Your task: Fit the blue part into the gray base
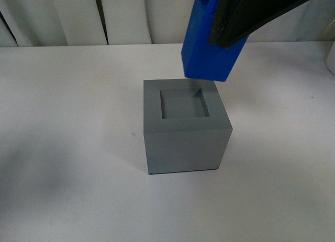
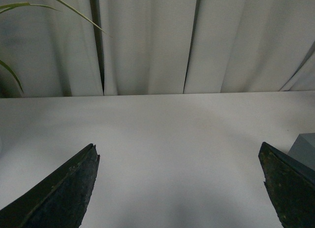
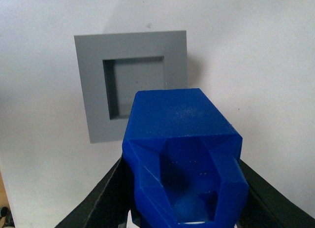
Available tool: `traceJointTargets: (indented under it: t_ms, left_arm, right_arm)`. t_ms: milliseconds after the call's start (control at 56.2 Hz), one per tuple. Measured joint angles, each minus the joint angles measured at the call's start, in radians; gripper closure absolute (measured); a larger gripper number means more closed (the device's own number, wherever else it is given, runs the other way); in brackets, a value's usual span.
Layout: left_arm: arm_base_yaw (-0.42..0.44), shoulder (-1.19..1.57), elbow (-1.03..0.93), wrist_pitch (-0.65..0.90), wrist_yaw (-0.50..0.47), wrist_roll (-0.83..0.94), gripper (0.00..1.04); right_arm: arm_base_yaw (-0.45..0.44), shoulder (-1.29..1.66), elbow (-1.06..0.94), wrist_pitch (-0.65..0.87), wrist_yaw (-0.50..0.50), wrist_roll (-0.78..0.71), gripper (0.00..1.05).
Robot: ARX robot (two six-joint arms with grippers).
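The right end effector [image 3: 182, 206] is gripping the blue part [image 1: 207, 48], holding it tilted in the air over the far right edge of the gray base [image 1: 183, 142], which is sitting on the white surface [image 1: 68, 148], recess facing up; the left end effector [image 2: 178, 154] is hanging spread wide, holding nothing.

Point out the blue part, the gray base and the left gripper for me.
blue part [image 1: 199, 43], front view, on its blue side face.
gray base [image 1: 186, 150], front view, on its front wall.
left gripper [image 2: 178, 146], left wrist view, midway between its open fingertips.
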Motion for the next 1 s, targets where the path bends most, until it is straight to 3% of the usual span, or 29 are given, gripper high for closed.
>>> traceJointTargets:
  t_ms: [392, 997]
  left_arm:
    - [0.000, 0.000, 0.000, 0.000, 0.000, 0.000, 0.06]
    - [0.000, 0.000, 0.000, 0.000, 0.000, 0.000, 0.06]
  right_arm:
    - [0.080, 0.038, 0.000, 0.013, 0.006, 0.026, 0.58]
    - [0.083, 0.055, -0.018, 0.024, 0.017, 0.035, 0.58]
